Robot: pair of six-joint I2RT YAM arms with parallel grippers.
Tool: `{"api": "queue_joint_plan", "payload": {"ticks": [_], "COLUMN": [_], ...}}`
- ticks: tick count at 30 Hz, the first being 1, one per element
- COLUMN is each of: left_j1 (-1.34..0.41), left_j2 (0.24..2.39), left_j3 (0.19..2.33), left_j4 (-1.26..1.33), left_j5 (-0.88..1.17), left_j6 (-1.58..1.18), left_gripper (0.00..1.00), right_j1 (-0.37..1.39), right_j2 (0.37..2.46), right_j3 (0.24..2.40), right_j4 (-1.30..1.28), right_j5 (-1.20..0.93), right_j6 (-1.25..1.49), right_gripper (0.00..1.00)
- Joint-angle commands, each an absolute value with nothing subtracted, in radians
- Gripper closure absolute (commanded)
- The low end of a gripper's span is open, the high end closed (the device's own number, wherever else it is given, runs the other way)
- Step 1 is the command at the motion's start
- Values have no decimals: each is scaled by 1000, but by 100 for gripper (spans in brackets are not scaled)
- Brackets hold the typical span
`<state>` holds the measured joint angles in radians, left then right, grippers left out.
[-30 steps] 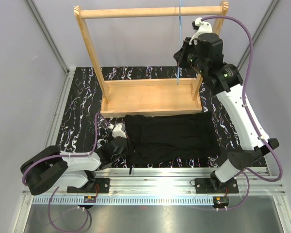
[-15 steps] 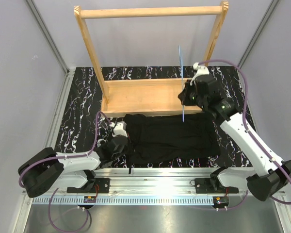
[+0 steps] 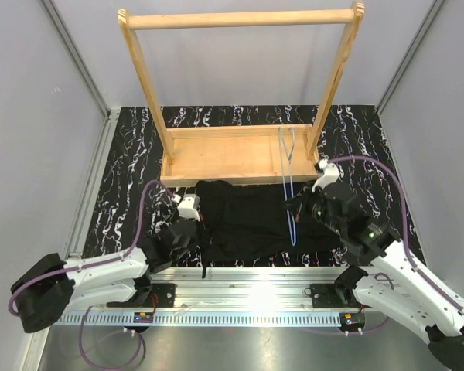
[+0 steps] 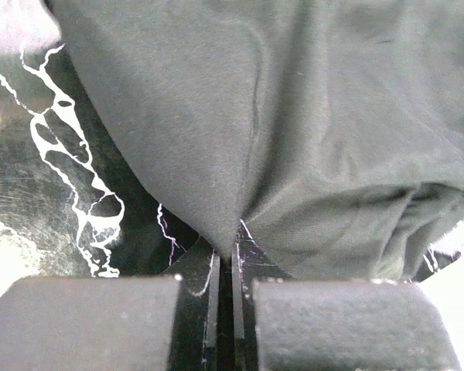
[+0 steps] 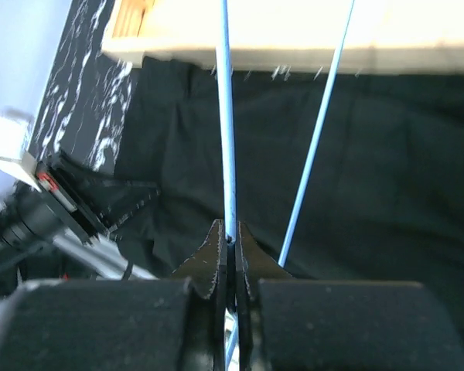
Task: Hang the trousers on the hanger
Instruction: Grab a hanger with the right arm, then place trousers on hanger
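Looking down from above, we see the trousers (image 3: pixel 251 220) spread flat and wrinkled on the black, white-veined desk (image 3: pixel 127 166). They lie just near of the wooden rack (image 3: pixel 232 154), their far edge right against the near edge of the rack's base tray. They sit between the two arms and span about the width of that tray.

At the left near corner of the trousers we find the left claw (image 4: pixel 232 267), low over the desk. Its wrist view shows the jaws drawn together to a thin slit. A pinch of the black fabric gathers into a point and runs down between the fingertips, so this claw is clamped on the trousers' edge. The cloth fans out from that pinch toward the far side, and marbled desk shows to its left.

On the right, the right claw (image 5: pixel 230 246) sits over the right part of the trousers, its jaws closed narrowly on one light-blue wire of the hanger (image 5: pixel 226 116). In its wrist view two wires run away from the claw toward the rack's pale base, one straight ahead and one slanting right. From above, the hanger reaches from the claw across the right part of the trousers to over the right end of the tray. We cannot tell whether it touches the fabric beneath.
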<state>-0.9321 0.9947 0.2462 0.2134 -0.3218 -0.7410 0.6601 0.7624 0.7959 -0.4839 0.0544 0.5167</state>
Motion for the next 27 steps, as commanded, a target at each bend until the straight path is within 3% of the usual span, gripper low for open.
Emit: {"api": "queue_joint_plan", "payload": {"ticks": [1,9,17,27], "left_j1": [-954,-1020,-1107,-1206], "left_j2": [901,795,799,766], "left_j3": [215,184,261,391], "left_j4": [212,173,129,58], "left_j5": [-377,-416,-459,-503], "left_j6": [-678,-692,-692,-654], "left_gripper": [100,100,100,100], "right_j1": [715,859,1023,1071], "right_j2": [709,678,837,930], "right_j3": [694,516,503,480], "right_j4": [-387,-243,-89,-25], "right_j5": [35,104,199,233], "right_j6": [610,721,747,782], "right_gripper": [100,100,100,100]}}
